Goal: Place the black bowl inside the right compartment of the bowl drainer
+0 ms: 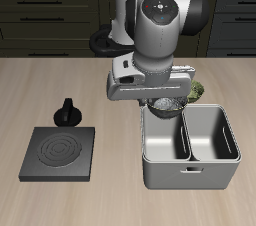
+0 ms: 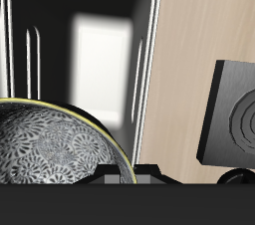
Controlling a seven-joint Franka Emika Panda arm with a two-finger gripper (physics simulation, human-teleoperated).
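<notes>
One gripper [image 1: 163, 98] hangs above the back edge of the single bowl drainer [image 1: 190, 175], and it is clenched on the rim of the one black bowl [image 2: 50, 144]; in the wrist view the bowl's grey-white speckled inside fills the space just under the camera, and one dark fingertip [image 2: 120, 172] sits against its rim. In the exterior view the bowl is mostly hidden beneath the arm's head, held in the air over the far end of the drainer, not resting in it. The drainer counts two deep compartments split by a central divider, with one slot handle in the wall nearest the table's front edge; in the wrist view a compartment's shiny floor shows directly past the bowl. One olive-green bowl [image 1: 196, 90] peeks out just behind the drainer. One flat black stove plate [image 1: 59, 152] lies well apart from the drainer, nearer the front edge; one small black stove knob [image 1: 68, 112] stands just behind that plate.
</notes>
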